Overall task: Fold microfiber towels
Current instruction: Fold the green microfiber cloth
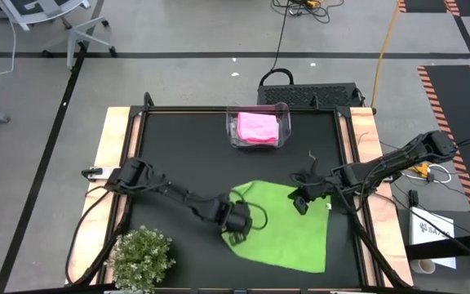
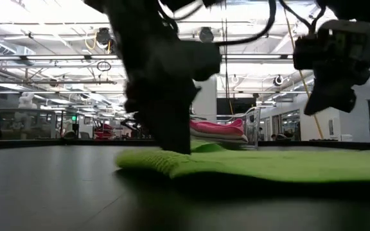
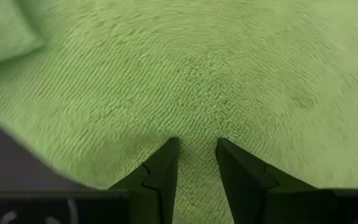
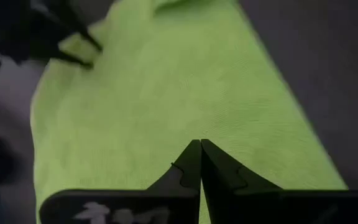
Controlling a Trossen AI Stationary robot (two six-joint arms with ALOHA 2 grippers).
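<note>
I am working over a black tabletop (image 1: 178, 147) with pale wood edges, set on a grey floor (image 1: 178, 33) crossed by dark tape lines, cables and an office chair (image 1: 47, 20) at the far corner. From table height, the room behind is showing as a bright hall with ceiling lights and pipes, which the overhead camera is not showing. The green towel (image 1: 288, 224) is lying spread on the near right part of the tabletop. My left fingers (image 3: 194, 165) are pressing down at its left edge, standing apart with green pile showing in the gap; I cannot tell whether any cloth is pinched. My right fingers (image 4: 199, 163) are pressed together, hanging above the towel's far right part, gripping nothing. A pink towel (image 1: 258, 126) is sitting in the clear bin (image 1: 233, 131) at the far edge. A plant (image 1: 141, 257) is standing at the near left corner, seen only from overhead.
</note>
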